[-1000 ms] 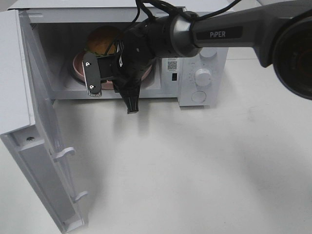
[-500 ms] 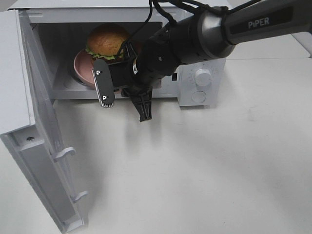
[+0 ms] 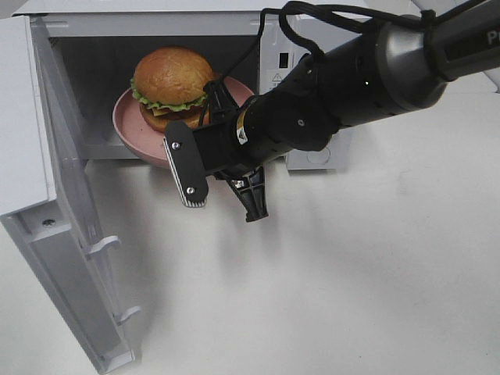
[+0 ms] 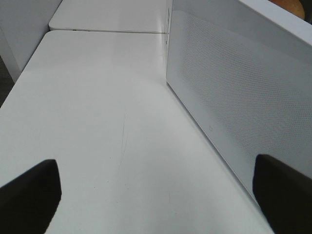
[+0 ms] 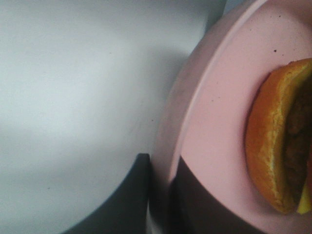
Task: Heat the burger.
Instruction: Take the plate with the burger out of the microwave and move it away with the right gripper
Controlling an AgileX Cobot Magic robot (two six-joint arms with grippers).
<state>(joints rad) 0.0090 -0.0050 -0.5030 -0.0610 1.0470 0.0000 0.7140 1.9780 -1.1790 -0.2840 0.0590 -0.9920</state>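
1. At the plate's near rim, the right gripper [image 3: 226, 168] is clamped on the pink plate [image 3: 129, 125]: in the right wrist view one dark finger [image 5: 129, 197] lies under the rim and the other on top of it, with the plate edge [image 5: 168, 146] pinched between them.

2. On that plate sits the burger [image 3: 172, 86], upright, roughly central, its bun end [image 5: 268, 146] close to the gripped rim. From the gripper, the burger lies at about 11 o'clock in the high view.

3. Plate and burger are at the mouth of the microwave [image 3: 156, 27]. The near part of the plate overhangs the cavity's front edge; whether the far part rests on the floor inside I cannot tell.

4. The door [image 3: 74, 234] stands wide open at 8 o'clock from the gripper. The control knobs at 3 o'clock are hidden behind the arm.

5. The left gripper [image 4: 156, 195] idles over the table [image 4: 97, 122] beside the oven's side wall, its fingers [image 4: 29, 192] well apart and empty.

6. Judged progress: late. The door is open and the burger is at the opening. Left, as I read it: drawing the plate clear of the microwave and setting it down on the table.
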